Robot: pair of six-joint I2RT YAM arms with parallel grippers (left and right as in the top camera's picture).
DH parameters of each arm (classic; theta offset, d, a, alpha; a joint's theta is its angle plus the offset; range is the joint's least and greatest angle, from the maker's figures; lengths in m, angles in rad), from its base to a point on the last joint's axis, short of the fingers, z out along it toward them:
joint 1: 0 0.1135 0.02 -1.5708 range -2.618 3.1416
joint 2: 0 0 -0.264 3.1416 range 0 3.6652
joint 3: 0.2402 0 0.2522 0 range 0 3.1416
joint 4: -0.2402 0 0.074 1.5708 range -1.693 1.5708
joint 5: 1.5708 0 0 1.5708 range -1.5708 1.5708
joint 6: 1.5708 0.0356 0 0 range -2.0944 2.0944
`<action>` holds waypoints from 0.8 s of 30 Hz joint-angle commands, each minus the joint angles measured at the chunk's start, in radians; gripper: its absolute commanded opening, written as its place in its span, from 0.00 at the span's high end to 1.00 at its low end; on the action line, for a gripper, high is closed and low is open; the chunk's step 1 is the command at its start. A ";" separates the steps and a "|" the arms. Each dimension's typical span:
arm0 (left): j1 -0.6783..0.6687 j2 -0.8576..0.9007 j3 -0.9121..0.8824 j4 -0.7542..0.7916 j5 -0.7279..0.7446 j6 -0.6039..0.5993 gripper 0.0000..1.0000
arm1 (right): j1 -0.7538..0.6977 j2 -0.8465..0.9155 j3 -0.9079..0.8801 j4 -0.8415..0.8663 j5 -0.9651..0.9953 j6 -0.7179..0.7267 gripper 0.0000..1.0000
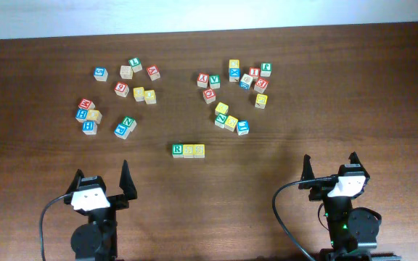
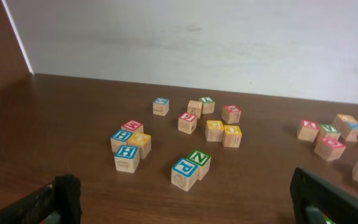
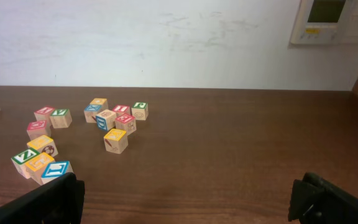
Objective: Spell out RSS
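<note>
In the overhead view three cubes stand touching in a row at the table's middle: the green R cube (image 1: 178, 150) on the left, then a yellow cube (image 1: 189, 151) and a second yellow cube (image 1: 199, 151). Of this row only part of the green cube shows in the left wrist view, by the right finger. My left gripper (image 1: 101, 180) is open and empty near the front edge, left of the row; its wrist view (image 2: 185, 202) shows bare table between the fingers. My right gripper (image 1: 332, 165) is open and empty at the front right, and its wrist view (image 3: 188, 199) shows table, the wall behind it and lettered cubes on the left.
A cluster of loose lettered cubes (image 1: 125, 90) lies at the back left, with a blue P cube (image 2: 184, 172) and green N cube (image 2: 199, 162) nearest my left gripper. Another cluster (image 1: 234, 90) lies at the back right; a blue cube (image 3: 56, 170) sits well off to the back left of my right gripper.
</note>
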State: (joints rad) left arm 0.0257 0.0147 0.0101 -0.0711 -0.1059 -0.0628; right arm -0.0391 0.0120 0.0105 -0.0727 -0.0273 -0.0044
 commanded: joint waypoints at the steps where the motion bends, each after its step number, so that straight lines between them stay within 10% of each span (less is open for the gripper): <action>1: 0.001 -0.010 -0.001 -0.012 0.005 0.064 0.01 | 0.005 -0.009 -0.005 -0.006 -0.006 -0.006 0.02; 24: 0.001 -0.010 -0.001 -0.013 0.011 0.049 0.01 | 0.005 -0.008 -0.005 -0.005 -0.006 -0.006 0.02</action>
State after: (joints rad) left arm 0.0257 0.0147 0.0101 -0.0727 -0.0868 -0.0185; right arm -0.0391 0.0120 0.0105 -0.0727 -0.0273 -0.0044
